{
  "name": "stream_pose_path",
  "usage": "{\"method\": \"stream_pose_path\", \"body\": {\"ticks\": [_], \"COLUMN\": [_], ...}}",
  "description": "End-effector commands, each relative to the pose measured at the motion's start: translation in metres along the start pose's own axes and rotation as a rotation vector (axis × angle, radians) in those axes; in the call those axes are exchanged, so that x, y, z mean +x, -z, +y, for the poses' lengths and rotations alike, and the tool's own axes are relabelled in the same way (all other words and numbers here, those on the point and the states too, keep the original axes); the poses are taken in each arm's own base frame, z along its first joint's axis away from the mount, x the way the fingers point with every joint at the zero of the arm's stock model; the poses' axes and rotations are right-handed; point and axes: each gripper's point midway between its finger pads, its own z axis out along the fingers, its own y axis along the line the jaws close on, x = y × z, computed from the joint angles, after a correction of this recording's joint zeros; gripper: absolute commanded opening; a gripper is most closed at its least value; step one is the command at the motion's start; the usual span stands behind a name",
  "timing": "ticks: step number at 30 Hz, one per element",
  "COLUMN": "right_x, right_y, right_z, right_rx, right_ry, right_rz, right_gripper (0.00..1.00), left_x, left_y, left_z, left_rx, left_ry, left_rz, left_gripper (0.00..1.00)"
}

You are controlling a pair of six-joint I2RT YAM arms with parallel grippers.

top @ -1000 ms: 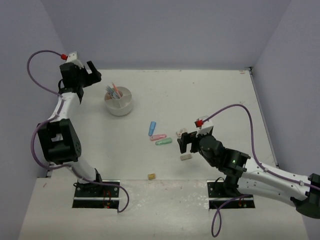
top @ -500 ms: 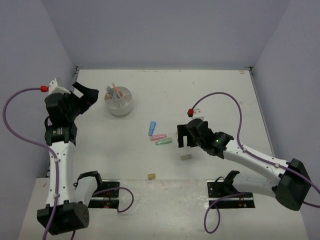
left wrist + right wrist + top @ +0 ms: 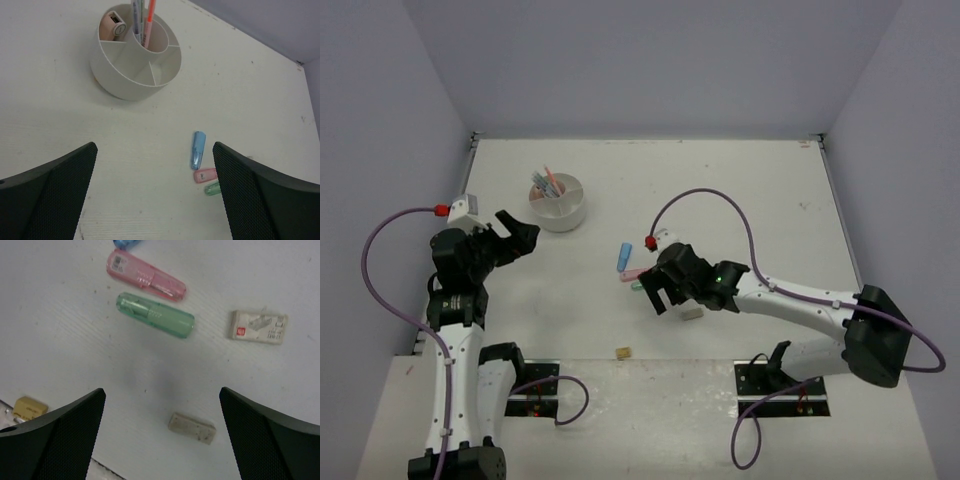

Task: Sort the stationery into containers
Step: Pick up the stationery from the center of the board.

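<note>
**A:** What is on the left?

**B:** The left gripper (image 3: 520,231) hangs above the table (image 3: 750,190). Its jaws are spread as wide as they go and hold nothing. In its wrist view bare tabletop, the blue piece and the ends of the pink and green pieces show between the two dark fingers (image 3: 50,200).

**A:** And the container?

**B:** The white tub (image 3: 131,80) stands just beyond that gripper, a little to its right, on the far left part of the table. Thin pens (image 3: 142,20) stand in its round middle cup. A pink item (image 3: 111,25) with a white end sits in one outer compartment.

**A:** What lies loose in the middle?

**B:** Three clip-like pieces lie close together. The blue piece (image 3: 198,149) lies farthest from the arms. The pink piece (image 3: 146,276) is just nearer, and the green piece (image 3: 155,315) lies beside the pink one, almost parallel to it and not touching.

**A:** And the right arm?

**B:** The right gripper (image 3: 656,298) hovers low over that group. Its jaws are fully apart and grip nothing, and no piece touches its fingers (image 3: 60,440).

**A:** Any erasers?

**B:** A labelled eraser (image 3: 258,326), white with print on it, lies to the right of the green piece. A small beige eraser (image 3: 192,428) lies nearer the arm bases. The tan eraser (image 3: 622,352) lies apart at the table's near edge, left of the beige one.
</note>
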Motion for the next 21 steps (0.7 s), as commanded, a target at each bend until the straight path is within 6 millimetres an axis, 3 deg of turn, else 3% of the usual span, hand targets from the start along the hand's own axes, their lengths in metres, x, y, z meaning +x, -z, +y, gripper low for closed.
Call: {"method": "stream_pose_path", "body": {"ticks": [1, 2, 5, 8, 12, 15, 21], "right_x": [-0.087, -0.107, -0.135, -0.145, -0.138, -0.126, -0.107], "right_y": [-0.013, -0.011, -0.034, -0.064, -0.089, -0.101, -0.129], "right_z": [0.005, 0.008, 0.012, 0.007, 0.01, 0.009, 0.014], "right_rx": [0.05, 0.057, 0.128, 0.268, 0.312, 0.343, 0.343], "right_ry": [0.054, -0.019, -0.204, -0.364, -0.483, -0.519, -0.549], "right_rz": [-0.165, -0.172, -0.089, -0.065, -0.048, -0.021, 0.007], "right_gripper": [0.99, 0.99, 0.97, 0.96, 0.89, 0.75, 0.63], "left_x": [-0.006, -0.007, -0.008, -0.007, -0.007, -0.006, -0.006], "left_y": [0.007, 0.008, 0.01, 0.01, 0.01, 0.009, 0.011], "left_z": [-0.016, -0.017, -0.018, -0.02, -0.021, -0.022, -0.024], "left_rx": [0.081, 0.083, 0.086, 0.095, 0.102, 0.103, 0.114], "left_ry": [-0.074, -0.076, -0.08, -0.081, -0.087, -0.089, -0.093], "left_rz": [-0.031, -0.041, -0.05, -0.047, -0.043, -0.04, -0.043], "left_gripper": [1.0, 1.0, 1.0, 1.0, 1.0, 1.0, 1.0]}}
